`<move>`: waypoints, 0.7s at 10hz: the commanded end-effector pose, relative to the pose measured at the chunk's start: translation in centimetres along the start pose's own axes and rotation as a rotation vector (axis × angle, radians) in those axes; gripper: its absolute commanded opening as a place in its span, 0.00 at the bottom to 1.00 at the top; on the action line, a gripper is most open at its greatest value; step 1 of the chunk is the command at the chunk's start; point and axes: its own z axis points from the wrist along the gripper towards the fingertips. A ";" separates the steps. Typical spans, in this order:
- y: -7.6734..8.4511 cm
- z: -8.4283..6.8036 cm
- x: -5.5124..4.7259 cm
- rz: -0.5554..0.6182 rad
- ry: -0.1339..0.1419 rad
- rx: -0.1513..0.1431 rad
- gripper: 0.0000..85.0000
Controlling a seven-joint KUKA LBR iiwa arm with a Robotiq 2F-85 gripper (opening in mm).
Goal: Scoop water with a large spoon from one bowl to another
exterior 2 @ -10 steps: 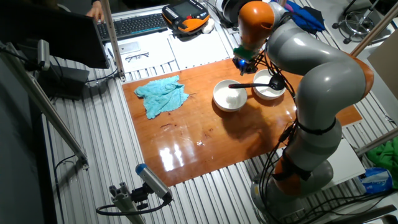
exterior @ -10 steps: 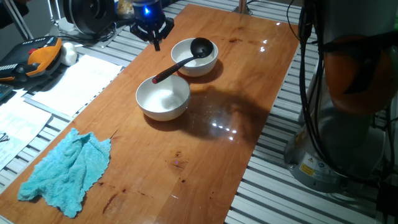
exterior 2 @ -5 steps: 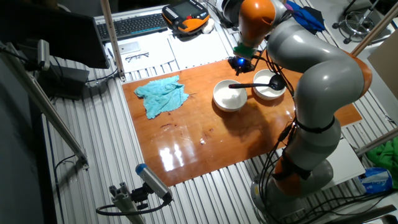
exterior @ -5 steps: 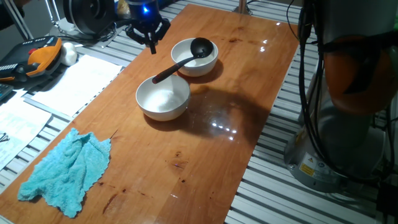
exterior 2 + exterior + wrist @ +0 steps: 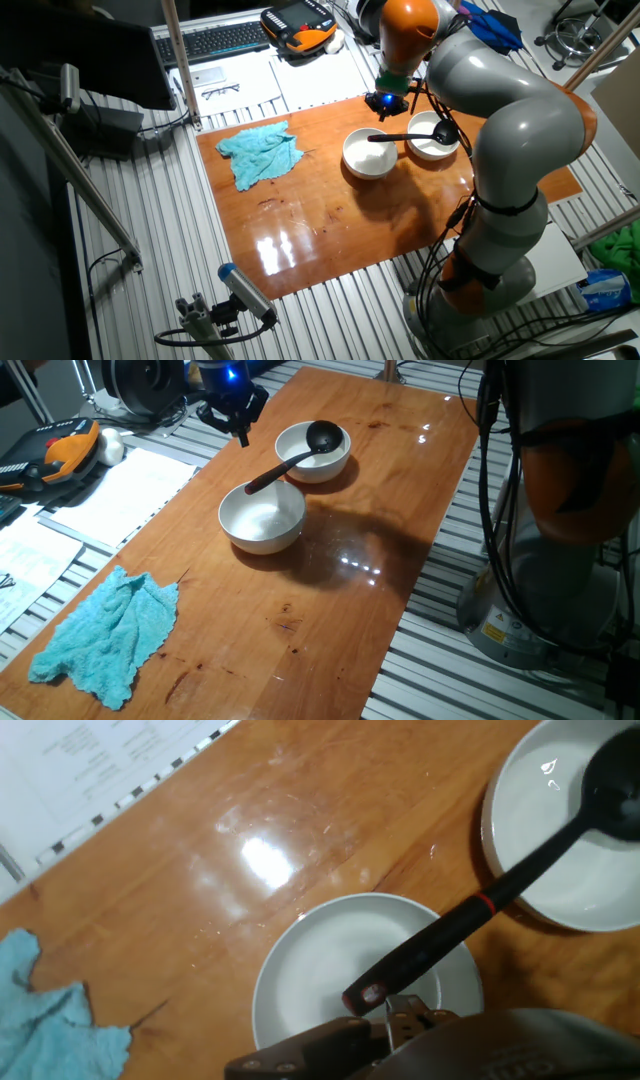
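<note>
Two white bowls stand on the wooden table [image 5: 400, 510]: a near bowl [image 5: 262, 518] [image 5: 369, 155] [image 5: 330, 970] and a far bowl [image 5: 300, 460] [image 5: 432, 146] [image 5: 560, 870]. The black large spoon [image 5: 285, 463] [image 5: 410, 137] [image 5: 480, 905] lies free, its head in the far bowl and its handle end over the near bowl. A thin red ring shows on the handle in the hand view. The water is hard to make out; glints show in the far bowl. My gripper [image 5: 239, 428] [image 5: 384, 108] hangs above the table's far left edge, apart from the spoon, fingers together and empty.
A crumpled teal cloth [image 5: 105, 630] [image 5: 260, 152] [image 5: 50, 1020] lies at the near left of the table. Papers [image 5: 120, 495], an orange device [image 5: 65, 448] and cables lie beyond the left edge. The robot's base [image 5: 560, 510] stands at the right.
My gripper has drifted a little up and toward the near left and turned slightly. The spoon, bowls and cloth have not moved.
</note>
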 end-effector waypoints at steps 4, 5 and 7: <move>0.1 0.1 0.2 -0.571 -0.032 -0.025 0.00; 0.0 0.1 0.2 -0.571 -0.030 -0.028 0.00; 0.1 0.1 0.2 -0.571 -0.032 -0.031 0.00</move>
